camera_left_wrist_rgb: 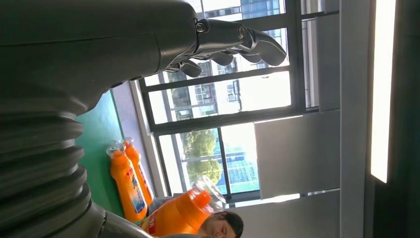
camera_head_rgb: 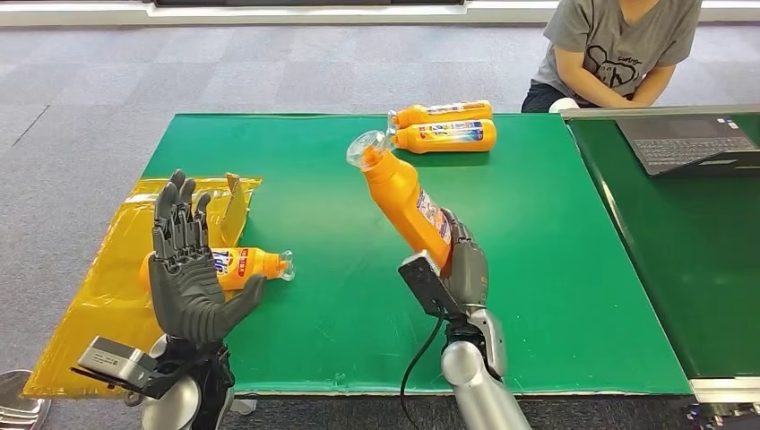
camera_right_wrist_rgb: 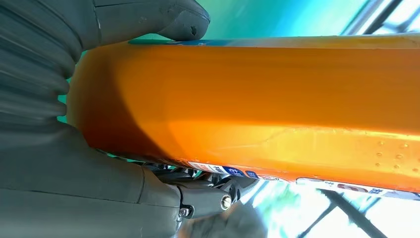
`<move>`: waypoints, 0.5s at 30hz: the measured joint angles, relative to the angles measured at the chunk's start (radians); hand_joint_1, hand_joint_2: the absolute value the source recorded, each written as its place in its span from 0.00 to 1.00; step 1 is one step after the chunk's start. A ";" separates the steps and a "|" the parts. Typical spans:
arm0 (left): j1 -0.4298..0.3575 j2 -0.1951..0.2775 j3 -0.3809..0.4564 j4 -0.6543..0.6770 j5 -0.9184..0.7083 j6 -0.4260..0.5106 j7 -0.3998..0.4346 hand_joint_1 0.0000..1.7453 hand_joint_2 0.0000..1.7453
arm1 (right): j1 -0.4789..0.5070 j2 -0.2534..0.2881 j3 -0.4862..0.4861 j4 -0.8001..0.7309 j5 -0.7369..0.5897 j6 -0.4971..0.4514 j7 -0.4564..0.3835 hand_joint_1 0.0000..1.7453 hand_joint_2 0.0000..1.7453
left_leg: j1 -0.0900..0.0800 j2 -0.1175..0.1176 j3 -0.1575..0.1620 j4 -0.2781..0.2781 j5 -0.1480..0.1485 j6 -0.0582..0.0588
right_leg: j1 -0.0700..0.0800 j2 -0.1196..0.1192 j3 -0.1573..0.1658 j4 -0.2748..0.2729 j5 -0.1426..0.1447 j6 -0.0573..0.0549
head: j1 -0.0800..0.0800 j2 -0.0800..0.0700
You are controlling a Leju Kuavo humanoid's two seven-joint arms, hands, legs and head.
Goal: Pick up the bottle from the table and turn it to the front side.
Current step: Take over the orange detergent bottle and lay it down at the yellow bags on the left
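My right hand (camera_head_rgb: 463,264) grips the lower body of an orange bottle (camera_head_rgb: 400,194) and holds it above the green table (camera_head_rgb: 556,269), tilted with its clear cap up and to the left. The right wrist view has the same bottle (camera_right_wrist_rgb: 257,109) close up, with my thumb (camera_right_wrist_rgb: 168,20) pressed on one side and my fingers (camera_right_wrist_rgb: 208,198) on the other. My left hand (camera_head_rgb: 190,269) is raised with its fingers pointing up, holding nothing. Behind it another orange bottle (camera_head_rgb: 246,266) lies on its side on a yellow sheet (camera_head_rgb: 99,287).
Two more orange bottles (camera_head_rgb: 445,126) lie side by side at the table's far edge. A person (camera_head_rgb: 618,49) sits at the far right behind a second green table with a laptop (camera_head_rgb: 688,143). The yellow sheet hangs over the table's left edge.
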 joint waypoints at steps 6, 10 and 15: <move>-0.084 0.000 0.000 0.111 0.079 -0.124 0.033 0.00 1.00 | -0.013 0.004 0.035 0.025 -0.260 0.256 -0.268 1.00 1.00 | 0.000 0.000 0.000 0.000 0.001 0.000 | 0.000 0.000 0.000 0.000 0.000 0.000 | 0.000 0.000; -0.140 0.000 0.000 0.191 0.093 -0.155 0.037 0.00 1.00 | -0.024 0.014 0.067 0.063 -0.272 0.268 -0.287 1.00 1.00 | 0.000 0.000 0.000 0.000 0.001 -0.001 | 0.000 0.000 0.000 0.000 0.001 0.000 | 0.000 0.000; -0.178 0.000 -0.001 0.243 0.102 -0.197 0.076 0.00 1.00 | -0.041 0.017 0.082 0.099 -0.280 0.286 -0.293 1.00 1.00 | 0.000 0.000 -0.001 0.000 0.001 -0.001 | 0.000 0.000 0.000 0.000 0.001 0.000 | 0.000 0.000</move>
